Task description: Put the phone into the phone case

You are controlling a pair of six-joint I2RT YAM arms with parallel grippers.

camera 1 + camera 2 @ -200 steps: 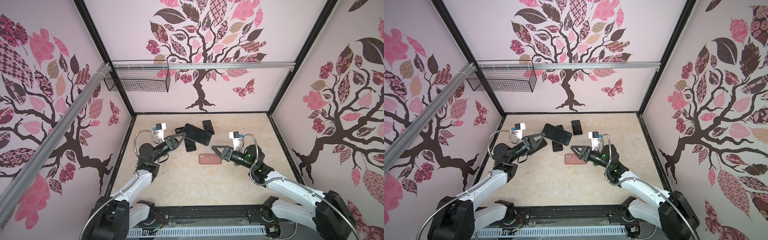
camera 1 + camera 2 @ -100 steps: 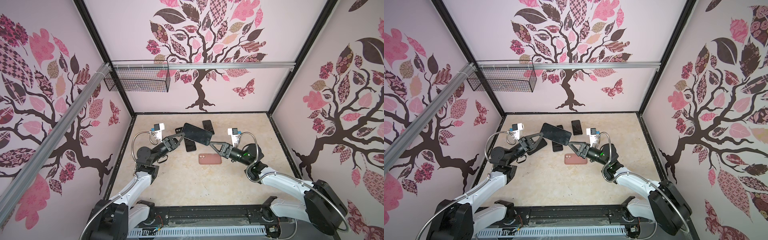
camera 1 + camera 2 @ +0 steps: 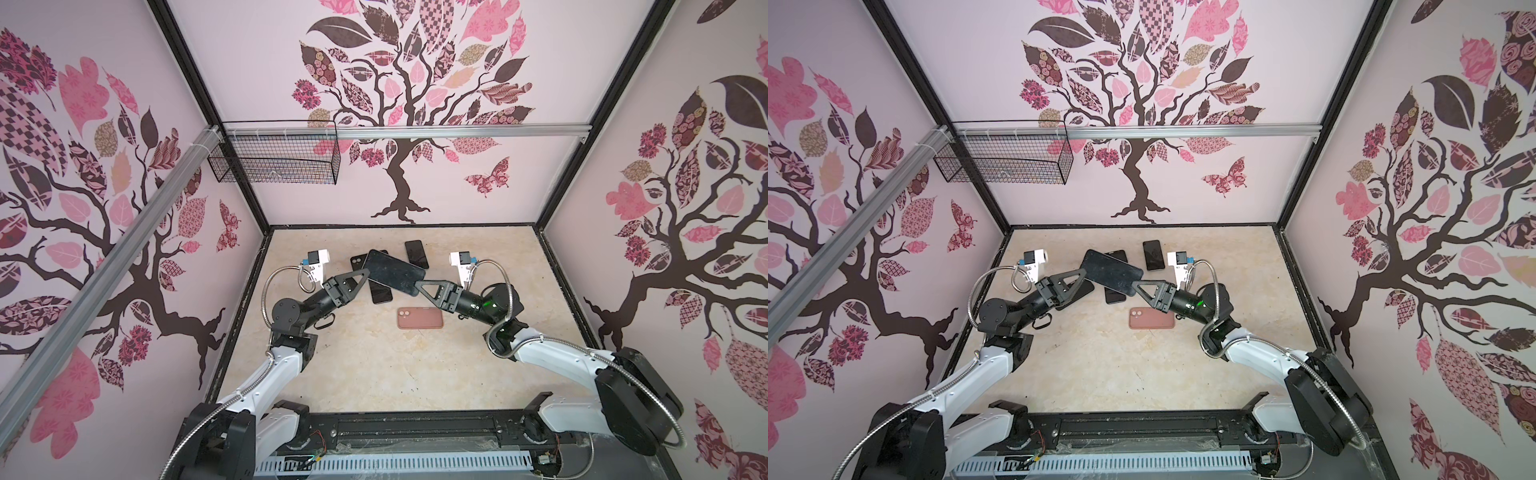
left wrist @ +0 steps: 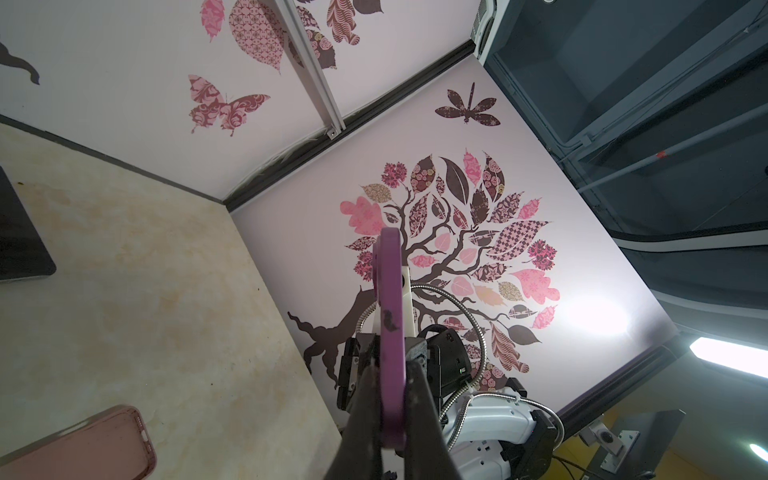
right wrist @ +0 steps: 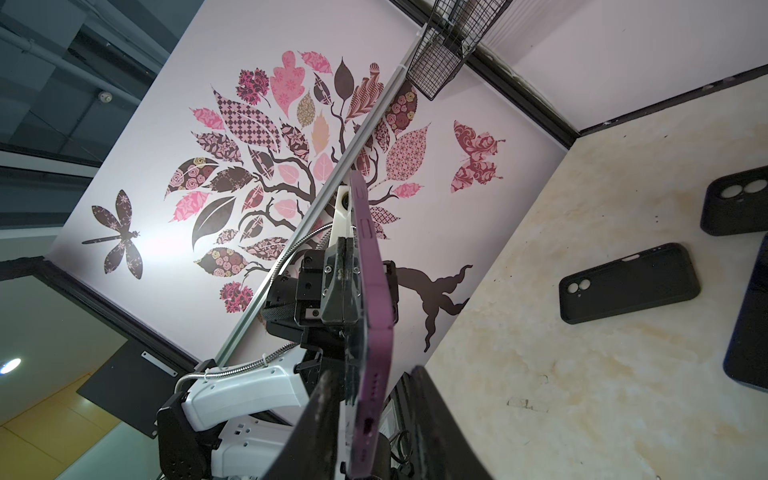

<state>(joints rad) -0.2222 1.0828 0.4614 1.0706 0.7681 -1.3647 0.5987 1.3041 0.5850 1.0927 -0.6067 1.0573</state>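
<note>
Left gripper [image 3: 367, 271] is kept pinched on one end of the purple phone [image 3: 392, 272], aloft beyond the pink phone case [image 3: 419, 318]. Right gripper [image 3: 417, 284] has been brought around the other end, jaws not yet clamped; a handover is expected.

Phone [image 3: 392, 272] raised mid-frame above the surface [image 3: 374, 365].
In both top views the left tool [image 3: 367, 272] is at its left end and the right tool [image 3: 417, 284] at its right end; the phone case [image 3: 419, 318] lies on the surface just below it in frame.
</note>
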